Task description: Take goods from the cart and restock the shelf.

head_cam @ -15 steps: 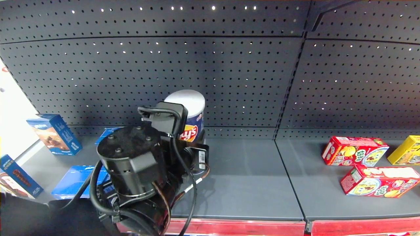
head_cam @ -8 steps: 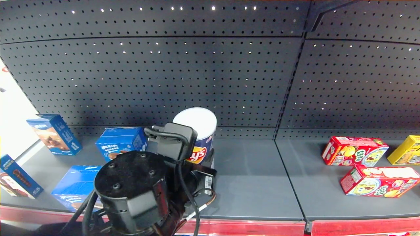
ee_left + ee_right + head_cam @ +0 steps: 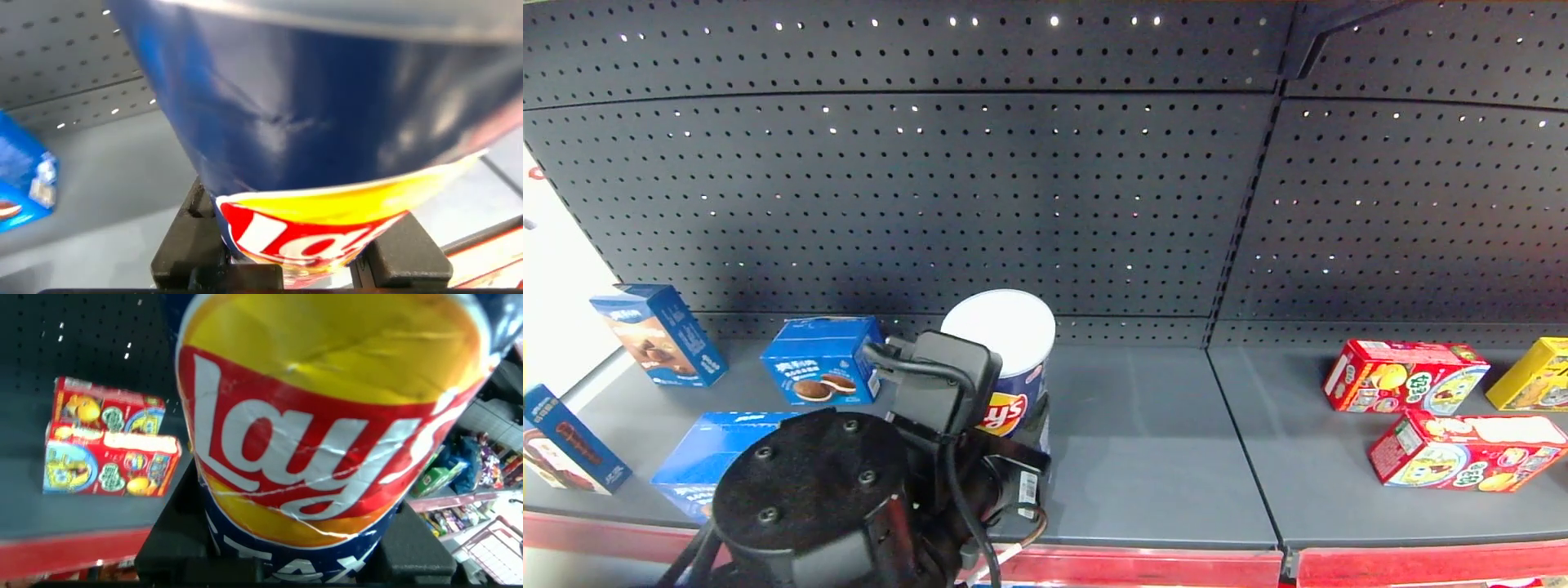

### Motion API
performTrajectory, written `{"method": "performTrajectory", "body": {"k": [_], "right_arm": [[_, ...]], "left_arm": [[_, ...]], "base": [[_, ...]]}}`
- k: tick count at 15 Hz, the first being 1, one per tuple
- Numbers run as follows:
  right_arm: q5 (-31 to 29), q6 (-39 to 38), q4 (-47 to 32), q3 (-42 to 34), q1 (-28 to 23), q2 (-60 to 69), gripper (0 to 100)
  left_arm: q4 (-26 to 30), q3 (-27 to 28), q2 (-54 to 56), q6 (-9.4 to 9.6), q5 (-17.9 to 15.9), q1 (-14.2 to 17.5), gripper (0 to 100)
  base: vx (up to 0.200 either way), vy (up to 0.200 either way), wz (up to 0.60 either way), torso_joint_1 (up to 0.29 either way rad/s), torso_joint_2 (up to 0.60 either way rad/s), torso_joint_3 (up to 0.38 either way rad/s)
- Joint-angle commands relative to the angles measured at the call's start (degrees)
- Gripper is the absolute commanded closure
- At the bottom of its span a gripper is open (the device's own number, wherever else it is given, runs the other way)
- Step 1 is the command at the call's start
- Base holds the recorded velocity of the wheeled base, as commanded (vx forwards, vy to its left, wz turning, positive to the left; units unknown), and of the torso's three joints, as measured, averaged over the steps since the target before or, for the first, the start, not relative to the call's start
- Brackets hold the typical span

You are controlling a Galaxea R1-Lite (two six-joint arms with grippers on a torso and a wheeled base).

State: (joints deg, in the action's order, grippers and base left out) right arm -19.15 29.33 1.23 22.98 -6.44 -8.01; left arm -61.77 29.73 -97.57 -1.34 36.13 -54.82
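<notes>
Closest to me, my left tool (image 3: pixel 1023 431) is pinching a blue chip can (image 3: pixel 998 331) low on its body. In the left wrist view its black fingers (image 3: pixel 192 249) press against either side of the can. The can stands upright, white lid up, over the left bay of the shelf (image 3: pixel 1160 441). I cannot tell whether its base touches the board.

My right tool (image 3: pixel 298 559) is clamped on a second chip can (image 3: pixel 327 441), gripping it at one end.

A flat blue box (image 3: pixel 698 457) lies near the shelf's front edge, left of the first can. A standing blue box (image 3: pixel 821 359) sits just beside the can, a little farther back. A tall blue box (image 3: pixel 658 335) stands farther left, near the back.

In the right bay lie two red boxes (image 3: pixel 1405 376) and, at the edge, a yellow box (image 3: pixel 1531 371), all well apart from the can.

Behind it all runs the dark pegboard panel (image 3: pixel 1013 188).
</notes>
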Motion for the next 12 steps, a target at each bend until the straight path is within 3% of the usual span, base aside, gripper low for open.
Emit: {"method": "performTrajectory", "body": {"k": [1, 4, 12], "right_arm": [[0.0, 0.0, -1.0, 0.0, 0.0, 1.7, 100], [0.0, 0.0, -2.0, 0.0, 0.0, 2.2, 100], [0.2, 0.0, -2.1, -0.2, 0.0, 2.2, 100]], "left_arm": [[-0.1, 3.1, -4.6, -0.15, 0.0, -0.1, 100], [0.0, 4.1, -7.5, -2.09, 0.1, -0.1, 100], [0.1, 3.8, -7.7, -3.32, 0.1, 0.5, 100]], "base": [[0.0, 0.0, 0.0, 0.0, 0.0, 0.0], [0.0, 0.0, 0.0, 0.0, 0.0, 0.0], [0.0, 0.0, 0.0, 0.0, 0.0, 0.0]]}}
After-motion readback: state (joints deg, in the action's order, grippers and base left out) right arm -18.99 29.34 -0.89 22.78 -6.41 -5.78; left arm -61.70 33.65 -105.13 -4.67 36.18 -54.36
